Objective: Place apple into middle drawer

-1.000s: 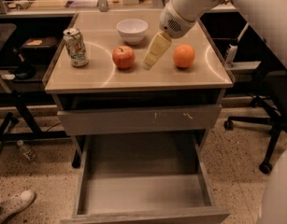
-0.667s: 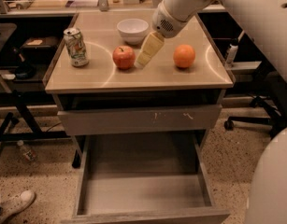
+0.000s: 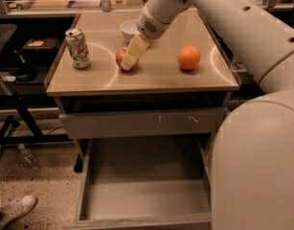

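Half the apple (image 3: 119, 56) behind claw (image 3: 129, 61) (drawer (image 3: 141, 198) cropped)

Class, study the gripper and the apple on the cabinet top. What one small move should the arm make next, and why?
Probably settle the gripper onto the apple and secure a grasp. The gripper is down at the apple, overlapping its right side in this view. The apple rests on the cabinet top, and the middle drawer below is pulled open to receive it.
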